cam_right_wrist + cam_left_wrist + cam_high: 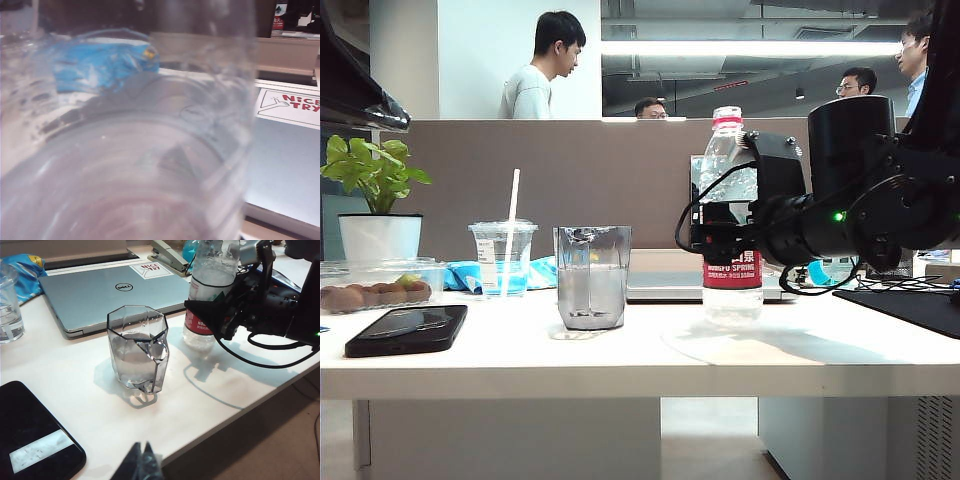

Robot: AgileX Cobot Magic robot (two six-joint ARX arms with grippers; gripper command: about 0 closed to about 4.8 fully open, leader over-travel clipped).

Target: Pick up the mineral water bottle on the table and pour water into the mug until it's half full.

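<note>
Two grippers, one busy. Right gripper (718, 238), reaching in level from the right of the exterior view, set around the middle of the water bottle (728, 200) at label height, black fingers (212, 310) on either side of the label. Bottle upright on the table (620, 355), cap off as far as can be seen, water low inside. Jaws wide, close against the plastic; whether squeezing or just letting go, cannot tell. Right wrist view mostly filled with blurred clear plastic, so bottle right up against that camera. Judging by that: bottle stood down rather than carried.

Left of the bottle, a short way apart: faceted mug (591, 277), holding water to roughly half, so pour likely done or nearly so. Level grip at mid-body suits tipping toward the mug.

Left gripper (141, 460) held back off the table's front edge, only dark fingertips in its own view, apparently together and empty, looking on.

Behind the mug: closed laptop (110, 292). Front left: black phone (407, 329), safely away from any spill.
</note>
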